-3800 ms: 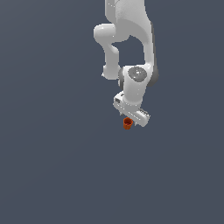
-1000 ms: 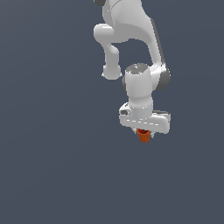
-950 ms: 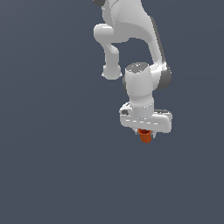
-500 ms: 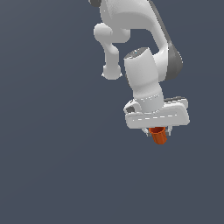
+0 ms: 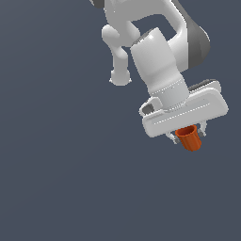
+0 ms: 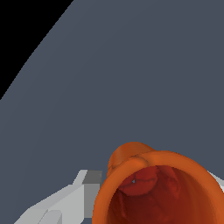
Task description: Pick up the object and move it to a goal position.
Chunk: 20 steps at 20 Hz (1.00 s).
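The object is a tiny orange-red cup-like cylinder (image 5: 189, 138). It hangs between the short fingers under my white gripper (image 5: 188, 137), which is shut on it. In the exterior view the gripper is tilted and sits at the exterior view's right, well above the grey floor. In the wrist view the cup (image 6: 162, 188) sits close up at the lower right, its open mouth facing the camera, with one grey finger (image 6: 65, 203) showing beside it. No goal marker shows in either view.
A plain dark grey floor (image 5: 61, 179) fills the exterior view. The white arm (image 5: 150, 52) reaches down from the upper edge. In the wrist view a black area (image 6: 22, 35) lies beyond the floor's edge.
The arm has swung toward the exterior view's right and closer to the camera, carrying the cup with it. The gripper has tilted more. The grip on the cup has held.
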Each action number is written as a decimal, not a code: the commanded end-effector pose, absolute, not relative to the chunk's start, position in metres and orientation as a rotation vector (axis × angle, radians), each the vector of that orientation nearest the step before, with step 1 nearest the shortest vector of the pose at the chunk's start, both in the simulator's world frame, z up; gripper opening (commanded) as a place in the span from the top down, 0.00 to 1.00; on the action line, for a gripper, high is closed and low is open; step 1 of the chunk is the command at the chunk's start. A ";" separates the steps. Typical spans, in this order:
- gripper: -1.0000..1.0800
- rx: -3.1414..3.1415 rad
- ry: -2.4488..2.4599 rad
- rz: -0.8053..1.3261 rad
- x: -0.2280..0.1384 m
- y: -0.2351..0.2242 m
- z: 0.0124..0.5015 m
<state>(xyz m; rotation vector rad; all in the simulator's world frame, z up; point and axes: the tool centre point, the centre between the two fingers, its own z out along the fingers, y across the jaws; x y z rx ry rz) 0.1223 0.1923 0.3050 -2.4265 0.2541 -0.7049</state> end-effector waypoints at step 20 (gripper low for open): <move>1.00 -2.110 -0.090 -0.906 0.114 0.219 0.453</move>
